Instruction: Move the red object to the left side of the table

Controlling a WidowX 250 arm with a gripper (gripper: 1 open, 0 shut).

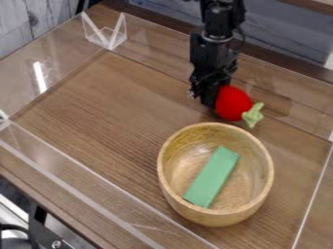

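My one dark arm [217, 44] reaches in from the far edge of the counter [97, 107], a little to the right of the middle of that edge as the camera looks. It runs down toward the near edge, narrow where it enters and knobbly along its length. My wrist [212, 69] is black, with paler metallic glints on it. Below it my fingers [205, 95] point down and toward the near edge, low over the right half of the counter. They are dark and small in the view, and partly hidden, so I cannot tell how far apart they stand.
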